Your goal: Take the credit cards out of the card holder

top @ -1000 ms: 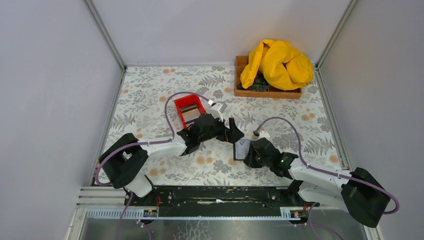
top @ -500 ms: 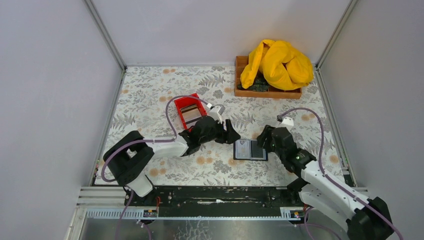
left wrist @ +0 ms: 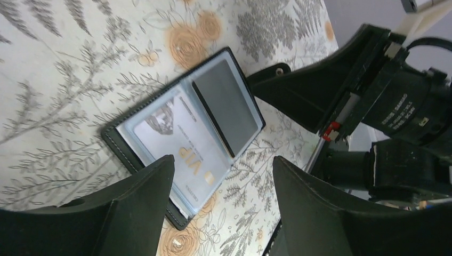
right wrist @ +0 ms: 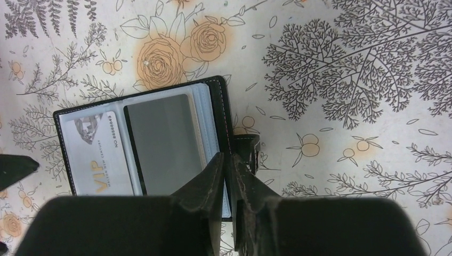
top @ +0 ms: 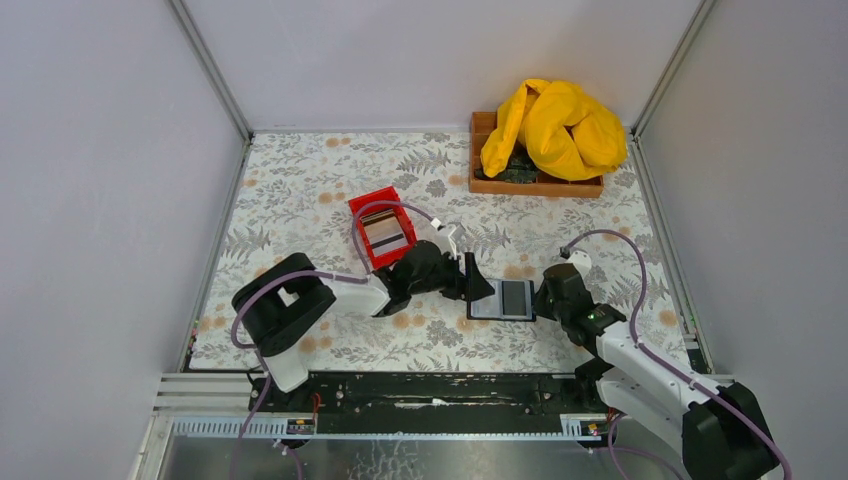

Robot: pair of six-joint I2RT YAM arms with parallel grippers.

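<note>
While my right fingers (right wrist: 209, 184) seem clamped on the holder (right wrist: 160, 141) rim | left fingers (left wrist: 133, 213) open over card (left wrist: 178, 146) | nip its free edge only, slide out flat.

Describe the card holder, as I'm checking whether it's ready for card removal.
The card holder lies open flat on the floral tablecloth: black stitched cover, clear grey-blue sleeves. One page shows a pale VIP card, the other a dark grey card. The right gripper pinches its cover edge beside the grey card; the left gripper stands open over the VIP end, contact unclear.
</note>
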